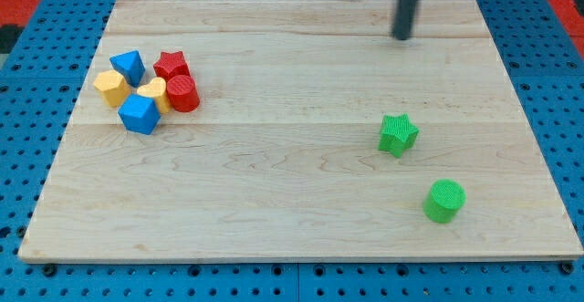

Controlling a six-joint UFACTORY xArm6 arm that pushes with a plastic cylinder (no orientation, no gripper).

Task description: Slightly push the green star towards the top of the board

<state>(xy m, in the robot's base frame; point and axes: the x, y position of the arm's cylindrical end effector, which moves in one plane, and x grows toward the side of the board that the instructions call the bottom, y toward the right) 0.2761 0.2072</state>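
Note:
The green star (398, 134) lies on the wooden board (292, 202) right of centre. My tip (402, 37) is near the view's top, well above the star and about in line with it, not touching any block. A green cylinder (444, 201) stands below and right of the star.
A cluster sits at the view's upper left: a blue block (128, 65), a red star (171, 65), a red cylinder (182, 93), a yellow block (111, 88), a yellow heart-like block (153, 92) and a blue cube (140, 114). Blue pegboard (27, 156) surrounds the board.

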